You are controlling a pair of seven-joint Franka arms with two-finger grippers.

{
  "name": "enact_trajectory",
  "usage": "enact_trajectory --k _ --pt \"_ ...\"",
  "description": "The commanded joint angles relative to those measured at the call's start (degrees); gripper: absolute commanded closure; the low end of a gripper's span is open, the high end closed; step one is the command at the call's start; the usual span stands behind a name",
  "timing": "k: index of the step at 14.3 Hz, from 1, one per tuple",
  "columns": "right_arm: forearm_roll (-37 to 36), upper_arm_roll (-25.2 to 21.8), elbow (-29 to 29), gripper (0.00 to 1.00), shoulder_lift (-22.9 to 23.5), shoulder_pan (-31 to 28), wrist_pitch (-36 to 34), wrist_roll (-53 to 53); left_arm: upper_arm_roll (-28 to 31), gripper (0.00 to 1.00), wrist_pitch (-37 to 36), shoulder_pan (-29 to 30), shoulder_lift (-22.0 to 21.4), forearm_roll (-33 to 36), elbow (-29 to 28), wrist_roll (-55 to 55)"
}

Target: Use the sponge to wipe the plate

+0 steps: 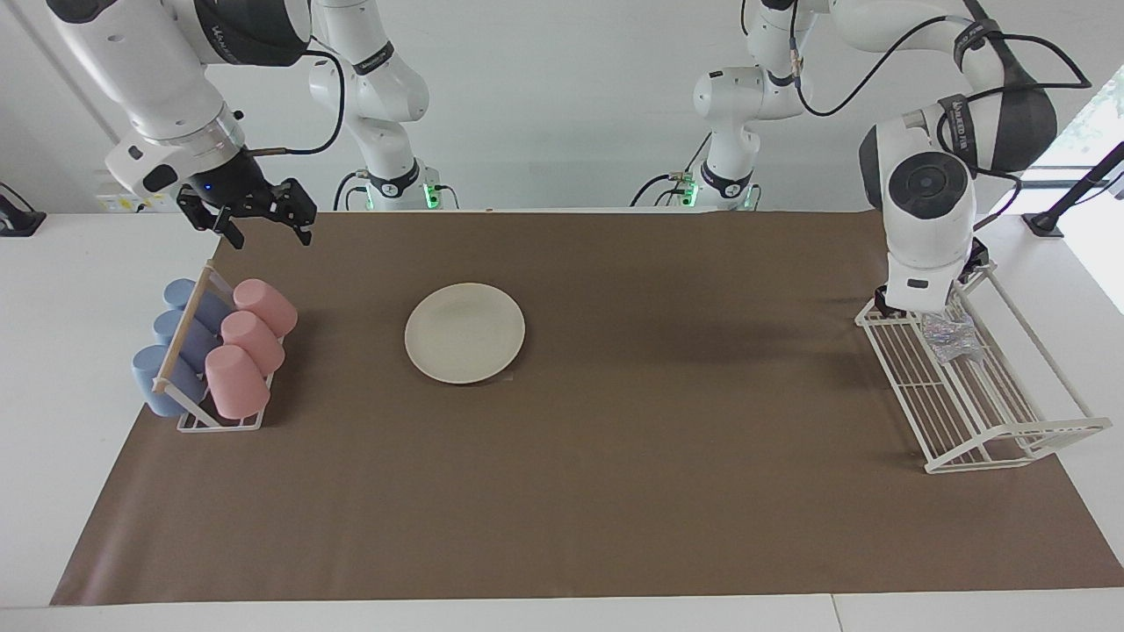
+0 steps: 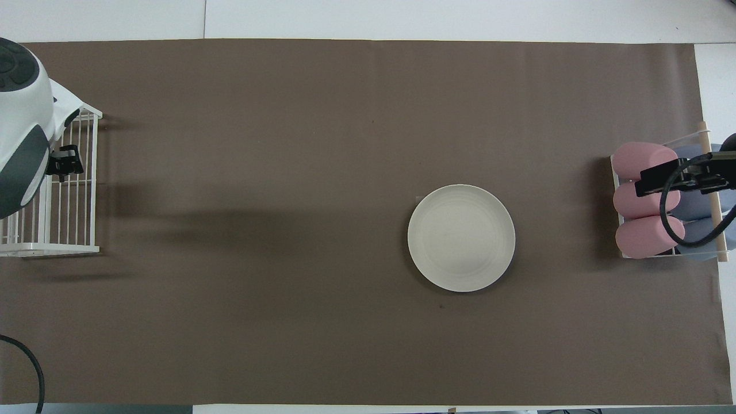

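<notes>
The cream-white plate [image 1: 464, 333] lies flat on the brown mat, toward the right arm's end; it also shows in the overhead view [image 2: 461, 237]. The shiny crinkly sponge [image 1: 950, 338] lies in the white wire rack [image 1: 966, 412] at the left arm's end. My left gripper [image 1: 926, 314] is up over that rack, right at the sponge's robot-side edge, and the hand hides its tips. In the overhead view the left arm [image 2: 23, 132] covers the sponge. My right gripper [image 1: 263, 221] is open and empty, up in the air over the cup rack.
A cup rack [image 1: 180, 338] holds pink cups [image 1: 250, 338] and blue cups [image 1: 167, 369] lying on their sides at the right arm's end. The wire rack [image 2: 63, 218] has raised sides. The brown mat [image 1: 667, 456] covers most of the table.
</notes>
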Motion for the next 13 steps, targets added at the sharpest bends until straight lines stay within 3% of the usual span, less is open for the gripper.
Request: enact_trajectory --k 1,8,10,12,13 --pt "-0.05 0.52 -0.42 0.00 -0.64 -0.86 0.72 0.56 0.05 0.00 -1.11 1.95 -5.73 -8.52 -1.10 2.34" --pt "-0.05 0.52 -0.60 0.00 -0.82 -0.51 0.46 1.09 1.27 0.00 -10.61 4.59 -14.88 -29.27 -2.58 10.60" --pt "-0.05 0.52 -0.60 0.00 -0.73 -0.69 0.46 1.18 5.29 0.00 -10.00 -1.00 -15.86 -29.37 -3.56 10.70" --pt "-0.31 0.44 -0.77 0.00 -0.82 -0.43 0.73 1.27 13.63 0.00 -8.34 -8.12 -15.25 -29.54 -3.56 10.70" --pt "-1.01 0.44 -0.77 0.00 -0.82 -0.33 0.73 1.36 15.15 0.00 -6.94 -9.03 -14.81 -29.63 -3.39 10.44"
